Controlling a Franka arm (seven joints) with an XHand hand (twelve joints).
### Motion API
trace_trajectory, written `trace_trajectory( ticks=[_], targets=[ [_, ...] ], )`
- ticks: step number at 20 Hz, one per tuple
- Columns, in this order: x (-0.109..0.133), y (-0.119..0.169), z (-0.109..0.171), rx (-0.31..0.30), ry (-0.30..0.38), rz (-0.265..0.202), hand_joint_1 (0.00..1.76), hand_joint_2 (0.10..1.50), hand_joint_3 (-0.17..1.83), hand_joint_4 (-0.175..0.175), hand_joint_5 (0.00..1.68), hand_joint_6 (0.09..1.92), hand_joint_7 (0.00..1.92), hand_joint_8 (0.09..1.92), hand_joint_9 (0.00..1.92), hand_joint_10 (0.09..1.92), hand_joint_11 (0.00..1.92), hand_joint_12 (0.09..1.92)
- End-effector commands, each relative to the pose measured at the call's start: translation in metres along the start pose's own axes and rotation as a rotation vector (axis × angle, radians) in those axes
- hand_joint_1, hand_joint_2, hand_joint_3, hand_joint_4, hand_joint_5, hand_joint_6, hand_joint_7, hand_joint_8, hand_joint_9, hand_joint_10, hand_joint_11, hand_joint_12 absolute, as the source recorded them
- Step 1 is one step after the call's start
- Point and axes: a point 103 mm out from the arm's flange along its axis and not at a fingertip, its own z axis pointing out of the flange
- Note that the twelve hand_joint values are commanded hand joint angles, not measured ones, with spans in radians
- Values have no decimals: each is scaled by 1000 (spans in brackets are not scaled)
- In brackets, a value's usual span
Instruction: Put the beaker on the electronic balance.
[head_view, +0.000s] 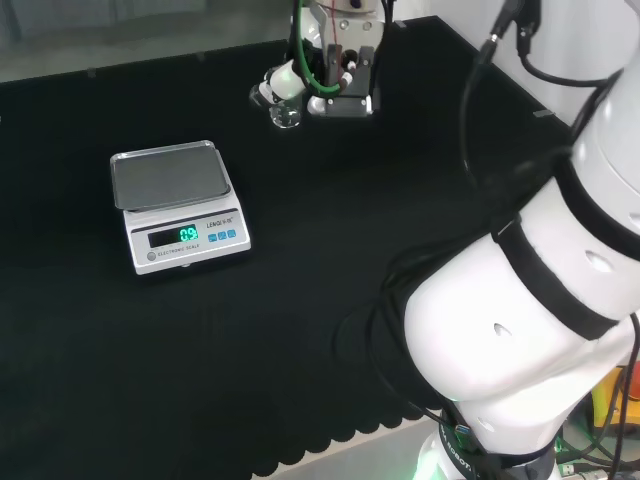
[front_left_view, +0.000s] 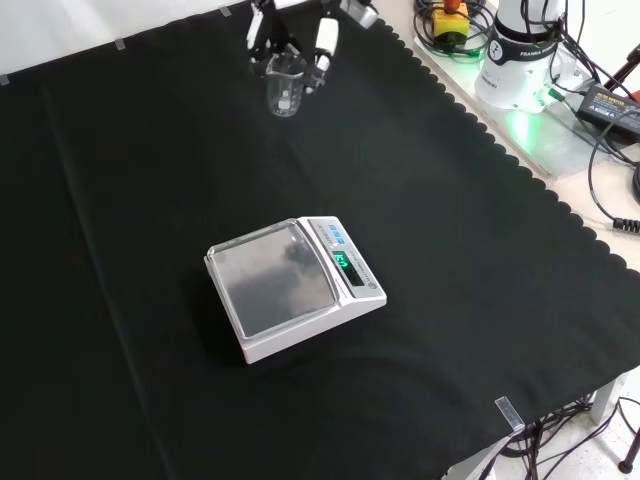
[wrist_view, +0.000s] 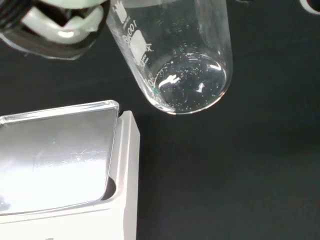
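Note:
A clear glass beaker (head_view: 285, 112) is at the far side of the cloth in the head view, with the hand (head_view: 300, 78) shut on its upper part. In the front view the beaker (front_left_view: 284, 90) hangs under the hand (front_left_view: 292, 48) near the top. It appears to be lifted off the cloth. The white electronic balance (head_view: 176, 203) has a steel pan with nothing on it and a lit green display. It stands left of and nearer than the hand. In the wrist view the beaker (wrist_view: 176, 60) looks empty, beside a finger (wrist_view: 60, 26), with the balance pan (wrist_view: 55, 157) beyond it.
The arm's white links (head_view: 530, 300) take up the right of the head view. In the front view the arm's base (front_left_view: 525, 55), cables and a black adapter (front_left_view: 610, 100) sit past the cloth's scalloped edge at the upper right. Black cloth (front_left_view: 130, 200) surrounds the balance (front_left_view: 292, 288).

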Motion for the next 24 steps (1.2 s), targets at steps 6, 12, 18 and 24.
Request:
trace_trajectory(
  ticks=[6, 12, 18, 24],
  targets=[
    [27, 112, 11, 130, -141, -162, 1197, 583, 811, -175, 1275, 738, 1735, 377, 1902, 254, 1670, 635],
    [70, 137, 14, 109, -111, -195, 1197, 581, 815, -175, 1276, 739, 1737, 374, 1902, 255, 1670, 634],
    [93, 146, 30, 152, -7, -199, 1197, 580, 817, -175, 1276, 740, 1738, 372, 1902, 255, 1670, 633],
    [95, 145, 43, 182, 48, -180, 1197, 579, 819, -175, 1276, 740, 1740, 371, 1901, 256, 1669, 633]
  ],
)
